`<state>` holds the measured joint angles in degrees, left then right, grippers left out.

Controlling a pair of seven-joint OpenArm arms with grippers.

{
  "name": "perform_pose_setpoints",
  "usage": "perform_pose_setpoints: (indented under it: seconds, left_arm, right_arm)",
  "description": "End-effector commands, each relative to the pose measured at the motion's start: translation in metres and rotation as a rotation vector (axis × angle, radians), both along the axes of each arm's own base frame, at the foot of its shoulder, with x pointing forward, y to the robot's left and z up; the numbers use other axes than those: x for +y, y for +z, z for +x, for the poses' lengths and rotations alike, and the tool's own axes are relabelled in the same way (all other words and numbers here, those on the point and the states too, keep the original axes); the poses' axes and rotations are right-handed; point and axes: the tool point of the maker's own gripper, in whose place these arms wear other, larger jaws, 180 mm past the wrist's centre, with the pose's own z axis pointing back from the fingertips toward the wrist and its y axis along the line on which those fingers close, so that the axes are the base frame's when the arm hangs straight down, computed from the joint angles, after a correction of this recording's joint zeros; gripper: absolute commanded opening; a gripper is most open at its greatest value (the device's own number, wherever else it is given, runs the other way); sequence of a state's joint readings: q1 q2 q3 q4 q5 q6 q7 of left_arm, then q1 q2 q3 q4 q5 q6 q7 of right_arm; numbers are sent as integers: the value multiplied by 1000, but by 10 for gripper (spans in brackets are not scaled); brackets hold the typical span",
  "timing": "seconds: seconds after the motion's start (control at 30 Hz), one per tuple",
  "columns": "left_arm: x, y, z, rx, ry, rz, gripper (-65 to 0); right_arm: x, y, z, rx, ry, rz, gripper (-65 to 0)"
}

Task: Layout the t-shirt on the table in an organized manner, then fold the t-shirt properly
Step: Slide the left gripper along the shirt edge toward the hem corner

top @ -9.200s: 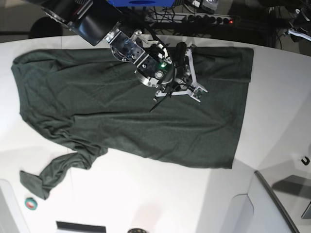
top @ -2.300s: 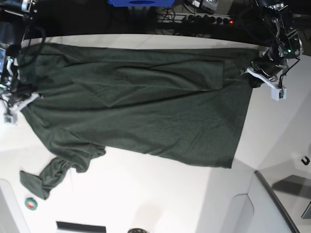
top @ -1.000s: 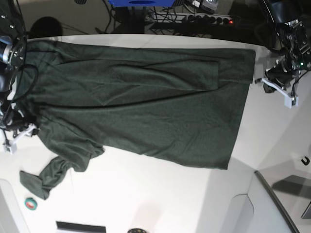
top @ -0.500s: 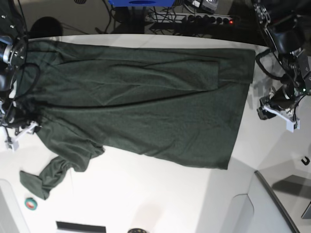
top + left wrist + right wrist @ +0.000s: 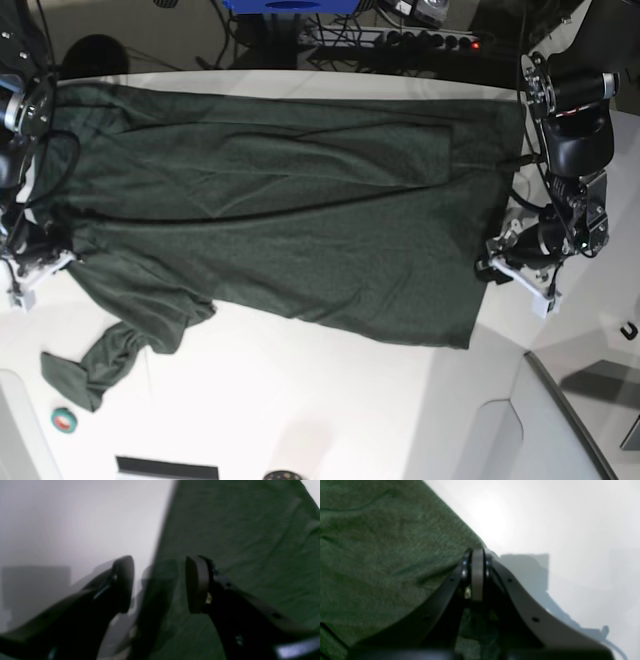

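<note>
Fabric first: the t-shirt [image 5: 290, 220] is a dark forest-green soft knit, matte, with a fine heathered grain you can see up close in both wrist views, spread mostly flat across the white worktop [image 5: 330, 400] with shallow ripples and one long crease through the middle. One sleeve [image 5: 95, 365] trails off as a twisted, bunched tail toward the near corner. The worktop is smooth, a bit glossy, with a curved edge. Right gripper [image 5: 477, 575]: its black fingers [image 5: 445, 592] are pressed fully together, pale pads meeting flat, right at the shirt's slanted edge, with green knit on one side of the fingers and bare white on the other. I honestly can't tell if any cloth is pinched between the pads or if they're just sitting on the edge. In the base view that gripper [image 5: 25, 280] sits low at the shirt's edge, just above the bunched sleeve, arm coming down from above it. Left gripper [image 5: 158, 585]: fingers [image 5: 122, 585] about halfway apart, nothing between them, straddling the straight hem so one fingertip is over white and the other over green. In the base view it [image 5: 515, 270] hangs by the hem's lower part, the arm bent down from the far edge.
</note>
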<state>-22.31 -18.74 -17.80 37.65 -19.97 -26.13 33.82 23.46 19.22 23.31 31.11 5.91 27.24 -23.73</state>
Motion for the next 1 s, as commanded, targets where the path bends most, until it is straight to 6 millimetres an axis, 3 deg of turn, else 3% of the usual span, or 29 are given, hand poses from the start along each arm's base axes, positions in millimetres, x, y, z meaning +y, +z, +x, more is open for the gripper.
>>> perform_pose_setpoints:
  seconds: [0.0, 0.23, 0.5, 0.73, 0.97]
  left_arm:
    - [19, 22, 18, -62, 32, 17, -326]
    - [16, 11, 18, -50, 52, -7, -326]
    - [3, -11, 3, 5, 61, -43, -349]
    - [-7, -25, -12, 37, 56, -61, -634]
    - [-3, -19, -10, 14, 51, -44, -650]
  right_arm:
    - [-14, 22, 19, -69, -11, -18, -648]
    - [-16, 34, 27, -109, 3, -45, -648]
    - [-17, 42, 29, -132, 14, -67, -648]
    - [-18, 42, 29, -133, 13, -69, -648]
    - [-18, 41, 28, -131, 13, -68, -648]
